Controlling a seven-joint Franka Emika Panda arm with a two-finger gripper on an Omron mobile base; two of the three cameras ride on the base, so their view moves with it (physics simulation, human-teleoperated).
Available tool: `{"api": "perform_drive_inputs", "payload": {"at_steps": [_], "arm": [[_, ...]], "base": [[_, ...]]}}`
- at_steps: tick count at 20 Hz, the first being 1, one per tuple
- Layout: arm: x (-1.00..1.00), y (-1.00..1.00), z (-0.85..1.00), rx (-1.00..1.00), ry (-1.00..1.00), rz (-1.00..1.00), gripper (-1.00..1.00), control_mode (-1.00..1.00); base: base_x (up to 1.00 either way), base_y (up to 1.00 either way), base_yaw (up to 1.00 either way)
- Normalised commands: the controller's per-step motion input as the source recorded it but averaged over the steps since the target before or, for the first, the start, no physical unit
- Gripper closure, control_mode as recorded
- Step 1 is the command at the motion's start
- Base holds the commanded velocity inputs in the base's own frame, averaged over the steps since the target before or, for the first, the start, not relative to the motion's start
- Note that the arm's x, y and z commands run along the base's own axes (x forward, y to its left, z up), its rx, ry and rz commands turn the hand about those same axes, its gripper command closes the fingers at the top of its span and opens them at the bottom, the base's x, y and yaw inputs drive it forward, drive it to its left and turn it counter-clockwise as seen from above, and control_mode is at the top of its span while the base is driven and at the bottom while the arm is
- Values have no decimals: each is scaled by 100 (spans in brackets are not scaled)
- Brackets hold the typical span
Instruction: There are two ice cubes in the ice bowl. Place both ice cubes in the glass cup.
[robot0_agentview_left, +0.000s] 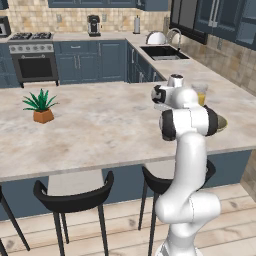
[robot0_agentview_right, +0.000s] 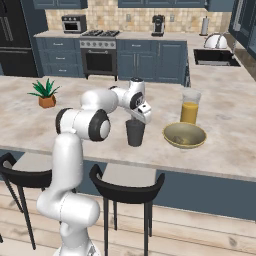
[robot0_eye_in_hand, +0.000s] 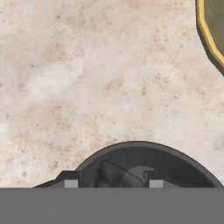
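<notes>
- Your gripper (robot0_agentview_right: 135, 120) hangs right over the mouth of the dark tumbler (robot0_agentview_right: 135, 133), fingers pointing down into it.
- Hand view: tumbler rim (robot0_eye_in_hand: 140, 151) arcs across the bottom, both fingertips (robot0_eye_in_hand: 70, 180) sit w/ a clear gap btwn them, roughly half-spread. A dark grey lump shows inside the tumbler near the tips; can't tell if you're gripping it.
- Ice bowl (robot0_agentview_right: 184, 135) sits on the counter (robot0_agentview_right: 100, 130) just right of the tumbler, near the front edge, apart from the gripper. Its yellow-olive rim (robot0_eye_in_hand: 205, 35) shows at the top right of hand view.
- Inside the bowl a small dim lump, too blurry to name.
- Glass w/ orange drink (robot0_agentview_right: 190, 106) stands just behind the bowl, farther from you.
- Left base view: arm blocks most of it; orange glass (robot0_agentview_left: 200, 93) and a sliver of bowl (robot0_agentview_left: 221, 122) peek out right of the arm.
- Potted plant (robot0_agentview_right: 45, 93) far left on the counter, well apart.
</notes>
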Motion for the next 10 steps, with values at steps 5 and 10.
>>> {"api": "perform_drive_inputs", "payload": {"at_steps": [5, 10], "arm": [[-6, 0, -13, 0, 0, 0, 100, -100], [-20, 0, 0, 0, 0, 0, -100, -100]], "base": [[0, 0, 0], [0, 0, 0]]}}
